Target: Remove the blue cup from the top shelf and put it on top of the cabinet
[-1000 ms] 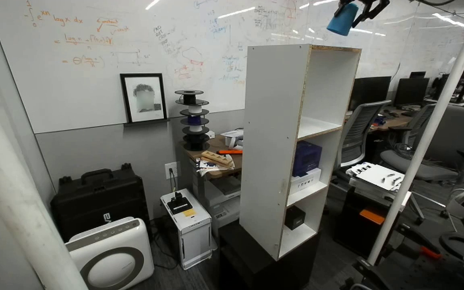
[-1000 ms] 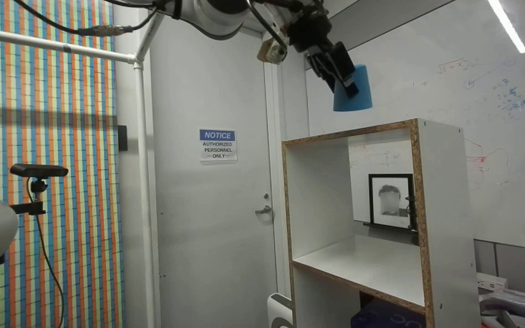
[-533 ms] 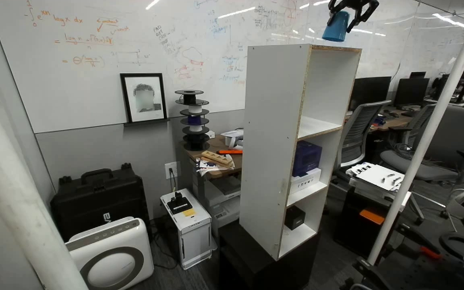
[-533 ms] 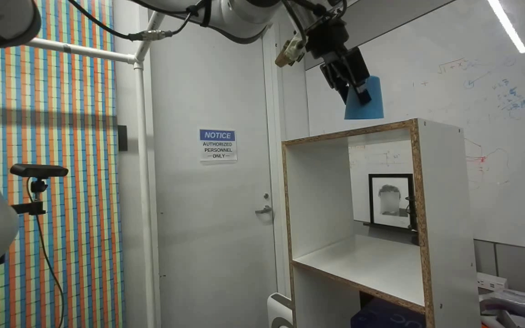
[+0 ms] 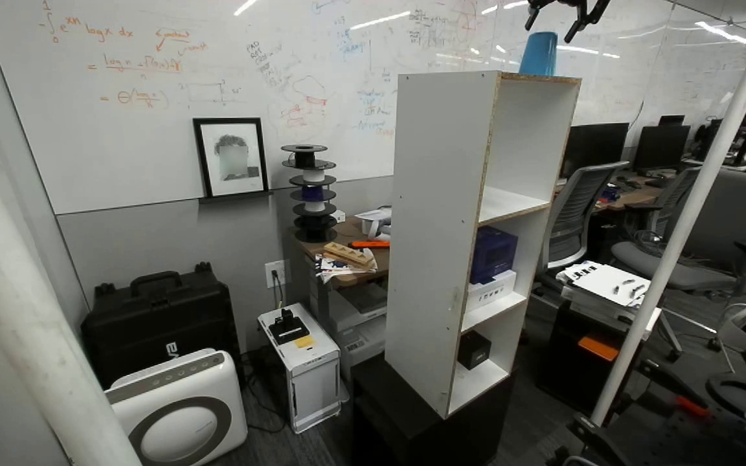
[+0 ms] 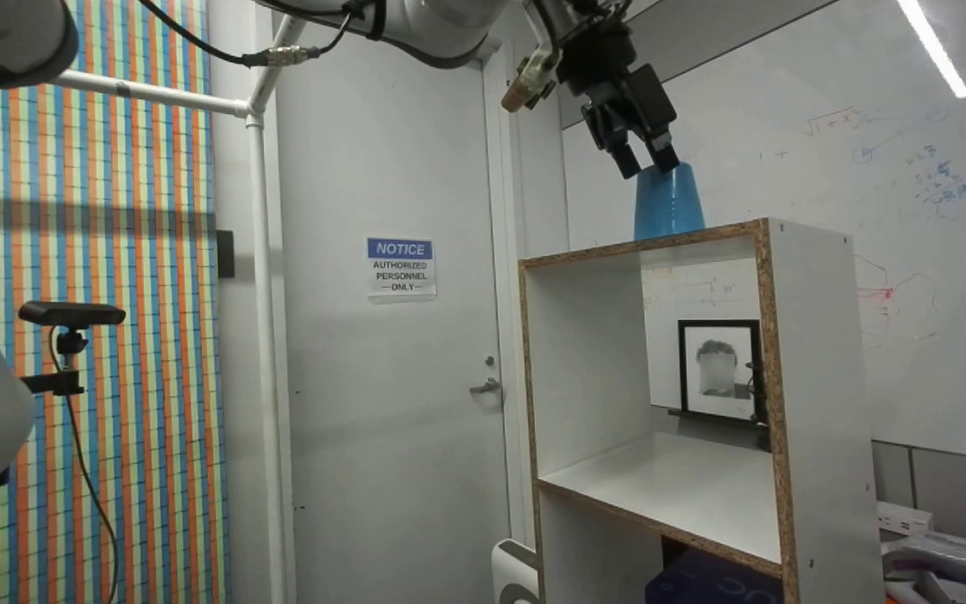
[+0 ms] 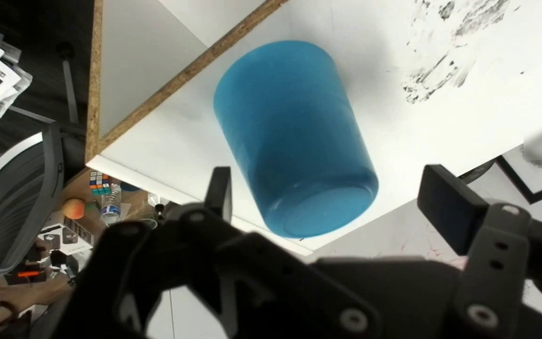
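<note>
The blue cup (image 7: 294, 127), gripped in mid-air earlier, now stands upside down on top of the cabinet (image 5: 441, 194), near its front edge. The end effector (image 6: 647, 164) has released it, fingers (image 7: 450, 207) spread wide just above, holding nothing. In the middle compartment (image 5: 528, 249) a dark purple box (image 5: 495, 254) sits on a white box (image 5: 491, 291); the bottom compartment (image 5: 504, 342) holds a black box (image 5: 474, 350).

The blue cup (image 7: 294, 127) in smooth, faintly glossy plastic, the cabinet (image 5: 441, 226) in smooth board (rough chipboard at the edges).
</note>
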Motion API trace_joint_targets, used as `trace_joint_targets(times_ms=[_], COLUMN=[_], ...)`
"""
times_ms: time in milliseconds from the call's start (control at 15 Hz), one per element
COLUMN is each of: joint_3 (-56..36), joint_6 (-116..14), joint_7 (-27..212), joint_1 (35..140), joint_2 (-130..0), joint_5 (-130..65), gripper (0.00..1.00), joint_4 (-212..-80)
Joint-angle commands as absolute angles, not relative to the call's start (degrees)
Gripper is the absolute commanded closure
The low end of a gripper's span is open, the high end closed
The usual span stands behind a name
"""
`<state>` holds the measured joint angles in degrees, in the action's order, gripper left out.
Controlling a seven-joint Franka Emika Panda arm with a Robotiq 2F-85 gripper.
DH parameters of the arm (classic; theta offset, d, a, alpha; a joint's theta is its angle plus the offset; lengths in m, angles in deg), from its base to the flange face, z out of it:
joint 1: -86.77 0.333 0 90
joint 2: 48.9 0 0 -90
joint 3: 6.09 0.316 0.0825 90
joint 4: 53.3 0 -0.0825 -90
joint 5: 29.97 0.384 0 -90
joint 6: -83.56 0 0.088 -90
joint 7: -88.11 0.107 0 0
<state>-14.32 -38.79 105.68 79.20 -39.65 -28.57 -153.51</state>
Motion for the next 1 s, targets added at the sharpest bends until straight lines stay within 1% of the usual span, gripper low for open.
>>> trace_joint_targets(times_ms=[0,267,600,733,800,867,933], joint_3=[-13.6,-14.1,-15.5,-15.0,-14.9,-15.3,-15.3], joint_6=[-36.0,-21.4,-2.7,0.0,-1.3,-0.7,-0.9], joint_7=[101.1,92.8,86.5,86.4,87.2,87.4,87.4], joint_1=[80.0,81.3,80.5,79.1,78.3,79.3,78.9], joint_2=[-33.5,-25.6,-20.7,-19.9,-19.6,-21.5,-21.4], joint_5=[-26.0,-22.2,-24.0,-28.6,-31.0,-28.2,-29.5], gripper=[0.01,0.0,0.0,0.0,0.0,0.0,0.0], joint_4=[-157.6,-162.8,-169.4,-174.7,-178.6,-173.0,-175.6])
